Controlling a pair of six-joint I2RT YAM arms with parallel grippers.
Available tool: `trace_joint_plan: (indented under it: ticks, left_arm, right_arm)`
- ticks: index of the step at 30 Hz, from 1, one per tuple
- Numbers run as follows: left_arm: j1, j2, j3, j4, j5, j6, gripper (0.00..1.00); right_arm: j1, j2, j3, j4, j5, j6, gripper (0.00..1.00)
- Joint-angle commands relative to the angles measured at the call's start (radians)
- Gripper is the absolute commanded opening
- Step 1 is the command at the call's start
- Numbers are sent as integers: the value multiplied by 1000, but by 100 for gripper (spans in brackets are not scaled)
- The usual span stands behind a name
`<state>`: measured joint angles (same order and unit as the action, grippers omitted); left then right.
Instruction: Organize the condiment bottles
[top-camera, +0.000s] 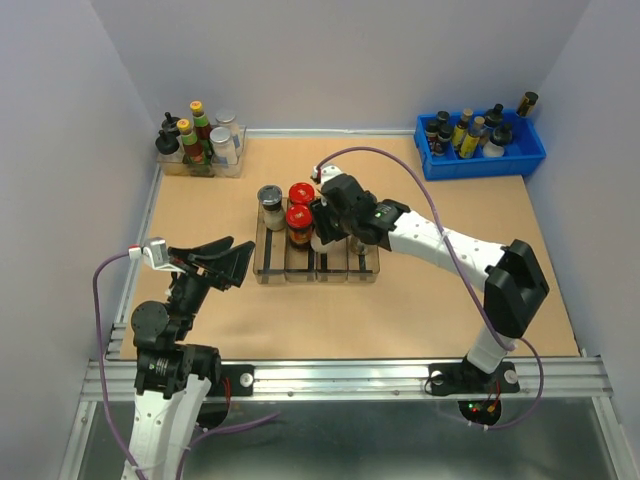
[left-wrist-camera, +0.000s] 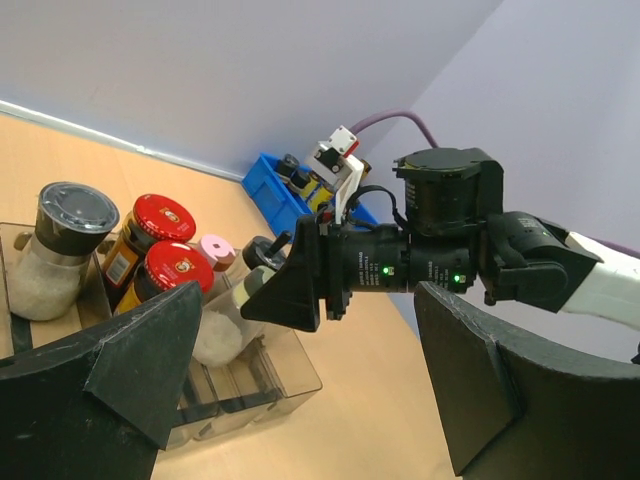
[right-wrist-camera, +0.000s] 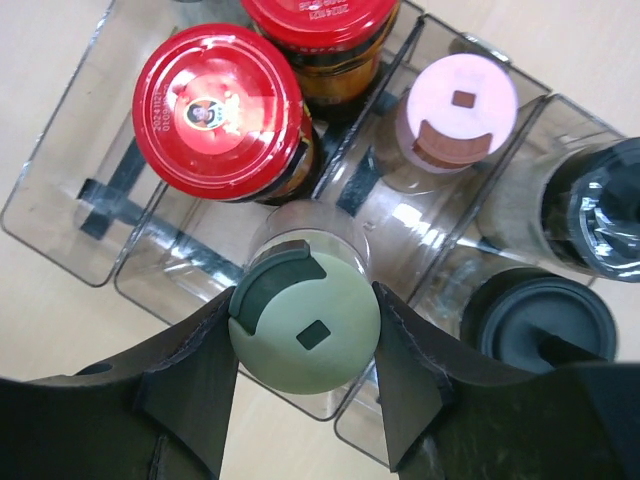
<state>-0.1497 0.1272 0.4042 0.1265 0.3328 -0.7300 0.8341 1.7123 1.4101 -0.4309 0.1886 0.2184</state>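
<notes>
Right wrist view first: the right pincer (right-wrist-camera: 305, 300) is clamped on the pale-green-capped jar (right-wrist-camera: 305, 330), one finger pressed to each side of its cap. The jar stands upright inside the clear rack (right-wrist-camera: 60, 200), and I cannot tell whether its base rests on the rack floor. Just beside it, in the neighbouring lane, are the two red-lidded jars (right-wrist-camera: 218, 110) (right-wrist-camera: 320, 20), one behind the other. The pink-capped jar (right-wrist-camera: 460, 105) sits further back, apparently in the same lane as the held jar. On the other side, two black-capped jars (right-wrist-camera: 540, 320) (right-wrist-camera: 600, 205) stand close together in the next lane.

From above, the rack sits near the middle of the tan surface (top-camera: 450, 310), and the grey-lidded jar (top-camera: 271, 200) stands at the back of its leftmost lane, beside the red lids. The left pincer (top-camera: 238, 260) hangs off to the left of the rack, well apart from it, jaws spread wide and holding nothing. A blue bin (top-camera: 480, 160) of slim dark bottles sits in the far right corner, and a clear tray (top-camera: 200, 165) of taller bottles in the far left corner.
</notes>
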Motion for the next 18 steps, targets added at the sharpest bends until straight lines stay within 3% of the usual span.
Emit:
trace_joint_plan:
  ticks: [1, 11, 18]
  left_arm:
    - [-1, -20, 13, 19, -2, 20, 99]
    - [-1, -20, 18, 13, -6, 23, 99]
    - [-1, -31, 12, 13, -5, 18, 99]
  right_arm:
    - [17, 4, 70, 21, 146, -37, 0]
    - [17, -14, 43, 14, 196, -45, 0]
    - [17, 62, 41, 18, 180, -11, 0]
